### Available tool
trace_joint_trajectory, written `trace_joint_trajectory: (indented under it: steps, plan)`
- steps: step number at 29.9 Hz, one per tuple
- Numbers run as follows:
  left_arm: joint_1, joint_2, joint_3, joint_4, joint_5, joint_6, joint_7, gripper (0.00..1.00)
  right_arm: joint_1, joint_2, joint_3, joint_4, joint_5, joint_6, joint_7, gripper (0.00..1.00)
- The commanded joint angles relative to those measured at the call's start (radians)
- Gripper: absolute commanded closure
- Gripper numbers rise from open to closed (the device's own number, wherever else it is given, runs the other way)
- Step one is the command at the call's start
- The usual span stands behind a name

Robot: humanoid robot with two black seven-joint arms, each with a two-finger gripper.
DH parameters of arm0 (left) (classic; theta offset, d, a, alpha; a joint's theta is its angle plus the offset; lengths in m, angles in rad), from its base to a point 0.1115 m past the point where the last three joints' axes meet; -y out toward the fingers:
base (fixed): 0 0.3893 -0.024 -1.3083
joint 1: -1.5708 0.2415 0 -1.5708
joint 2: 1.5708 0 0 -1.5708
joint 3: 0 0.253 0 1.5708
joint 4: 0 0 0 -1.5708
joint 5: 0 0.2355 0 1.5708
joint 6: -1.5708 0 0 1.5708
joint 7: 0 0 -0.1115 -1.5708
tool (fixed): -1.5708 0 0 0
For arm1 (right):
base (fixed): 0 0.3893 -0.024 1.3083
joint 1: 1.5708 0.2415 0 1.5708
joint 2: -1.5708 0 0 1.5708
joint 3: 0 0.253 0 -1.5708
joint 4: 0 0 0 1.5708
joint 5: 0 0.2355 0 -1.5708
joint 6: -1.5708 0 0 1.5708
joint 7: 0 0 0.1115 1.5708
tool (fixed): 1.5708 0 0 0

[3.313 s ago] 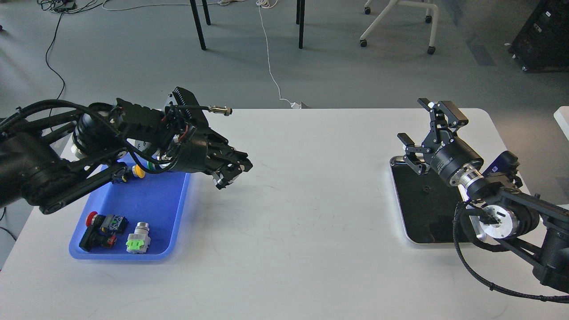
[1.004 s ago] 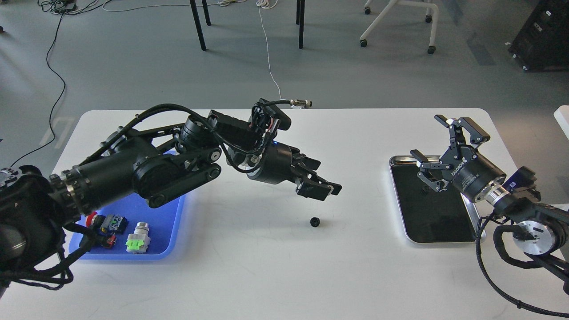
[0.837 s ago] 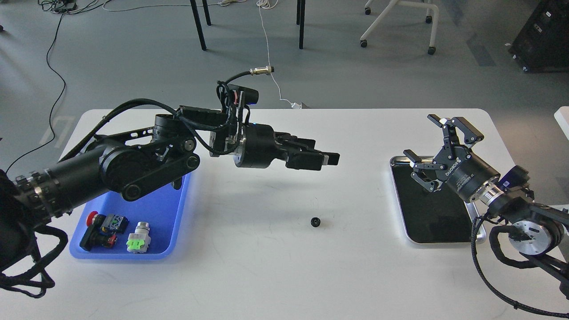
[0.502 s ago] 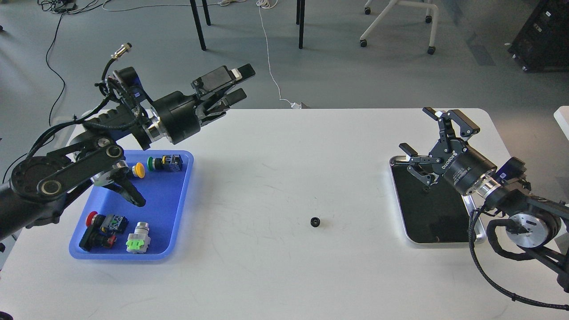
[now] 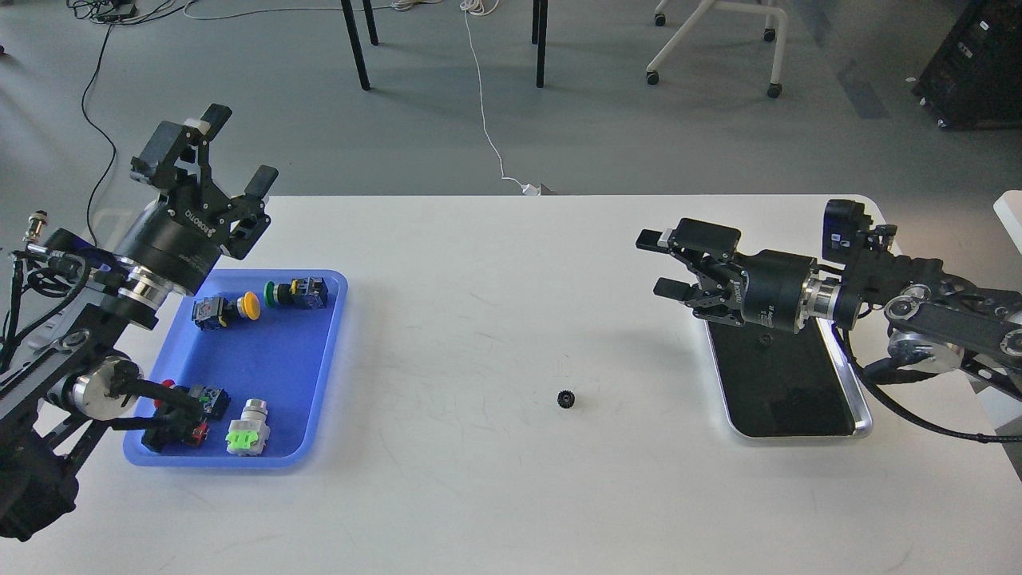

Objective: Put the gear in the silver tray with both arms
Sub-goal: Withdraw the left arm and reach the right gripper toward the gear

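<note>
Right gripper (image 5: 660, 264): jaws parted, nothing between them; pointed leftward across the table, held above the far-left edge of the silver tray (image 5: 856, 412). Black body with white lettering, silver wrist ring behind it, right arm (image 5: 942, 311) running off to the right edge.

Left gripper (image 5: 230, 152): jaws spread wide, empty; raised and pointed up and away, over the far left corner of the table, just behind the blue tray (image 5: 295, 399). Left arm (image 5: 64, 351) descended from it to the lower left edge.

Gear (image 5: 567, 398): small, black, toothed; lay alone on the white table (image 5: 495, 495), between the two trays, nearer the silver one, well apart from both grippers.

Silver tray: rectangular, rounded corners, raised shiny rim, dark mirror-like bottom; stood at the right side of the table. A small dark spot showed on its bottom; what it was could not be told.

Blue tray: plastic, at the left side of the table. Held several push-button switches: yellow-capped (image 5: 223, 309), green-capped (image 5: 297, 292), red-capped (image 5: 180, 411), and one silver with a green base (image 5: 249, 429).
</note>
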Motion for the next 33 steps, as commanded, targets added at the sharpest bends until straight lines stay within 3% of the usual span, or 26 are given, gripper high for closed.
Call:
trace_joint_trajectory:
  steps: [1,5,14,26,33]
  plan:
    - [0.049,-0.028,-0.036,0.000,-0.002,-0.031,0.042,0.02,0.178,0.074,-0.184,0.002,-0.145,-0.007,0.000,0.03]
    - [0.071,-0.044,-0.061,0.000,-0.003,-0.034,0.056,0.02,0.318,0.192,-0.336,0.008,-0.287,-0.037,0.000,0.03]
    - [0.074,-0.041,-0.065,-0.005,-0.002,-0.028,0.057,0.02,0.413,0.459,-0.627,-0.018,-0.515,-0.289,0.000,0.03]
    - [0.081,-0.038,-0.065,-0.021,-0.002,-0.023,0.060,0.02,0.396,0.579,-0.782,-0.025,-0.524,-0.441,0.000,0.04]
    - [0.083,-0.037,-0.065,-0.021,-0.002,-0.023,0.060,0.02,0.344,0.622,-0.786,-0.088,-0.522,-0.458,0.000,0.07]
